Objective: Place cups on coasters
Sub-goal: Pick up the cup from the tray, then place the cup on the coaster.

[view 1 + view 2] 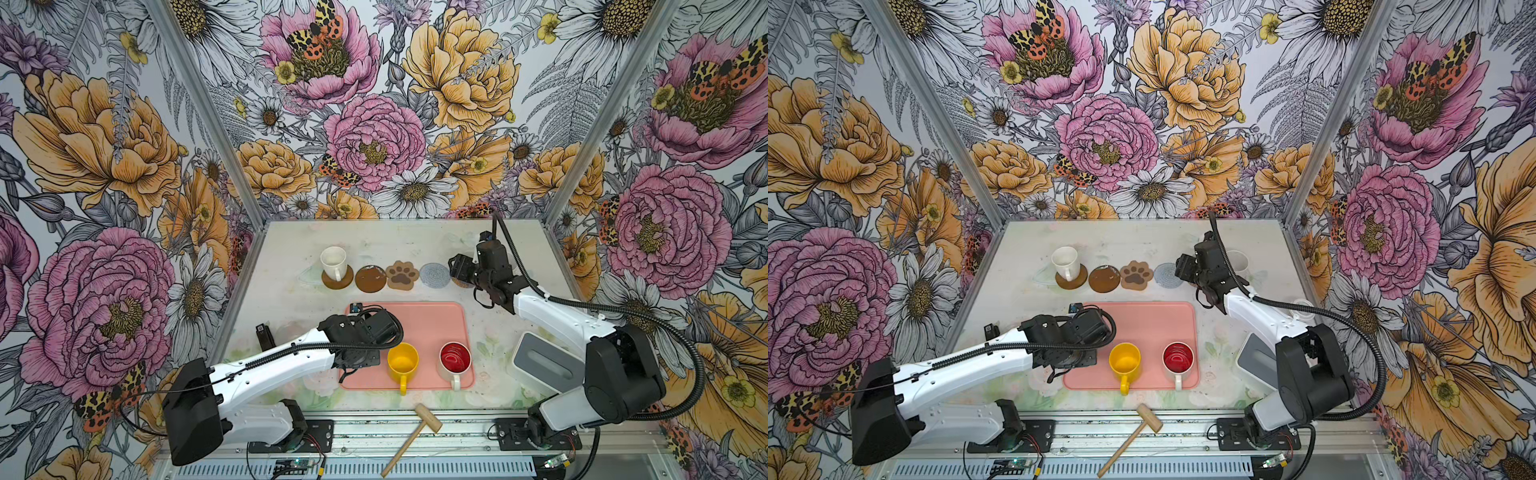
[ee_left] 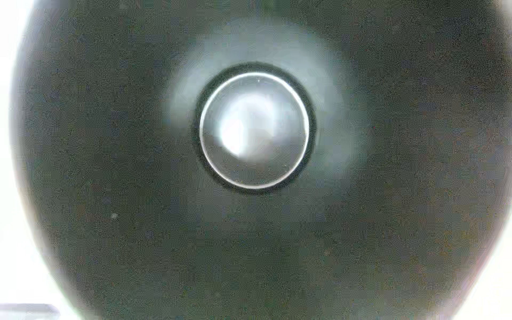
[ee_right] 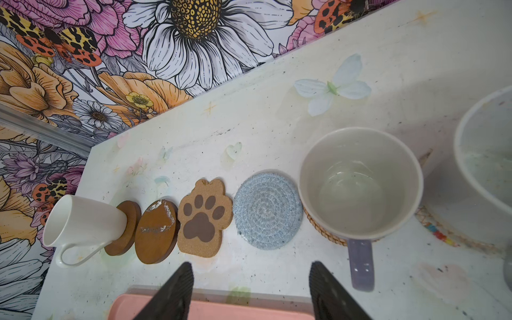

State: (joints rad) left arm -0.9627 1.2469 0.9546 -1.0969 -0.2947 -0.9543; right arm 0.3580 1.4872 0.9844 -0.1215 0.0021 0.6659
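The left wrist view is filled by the inside of a black cup (image 2: 255,130), seen straight down from very close. My left gripper (image 1: 360,358) hangs over the left part of the pink tray (image 1: 428,324). Its fingers are hidden, and in both top views so is the black cup. A yellow cup (image 1: 402,360) and a red-lined white cup (image 1: 455,357) stand on the tray. A white cup (image 1: 333,262) sits on a brown coaster. Beside it lie a bare brown disc (image 1: 371,279), a paw coaster (image 1: 402,274) and a grey-blue coaster (image 1: 434,274). A lavender cup (image 3: 360,182) rests on a tan woven coaster, with another white cup (image 3: 484,155) beyond it. My right gripper (image 3: 251,264) is open and empty near the lavender cup's handle.
A wooden mallet (image 1: 415,432) lies at the table's front edge. A grey and white box (image 1: 544,361) stands right of the tray, under my right arm. A small black block (image 1: 265,334) sits by the left wall. Floral walls close in three sides.
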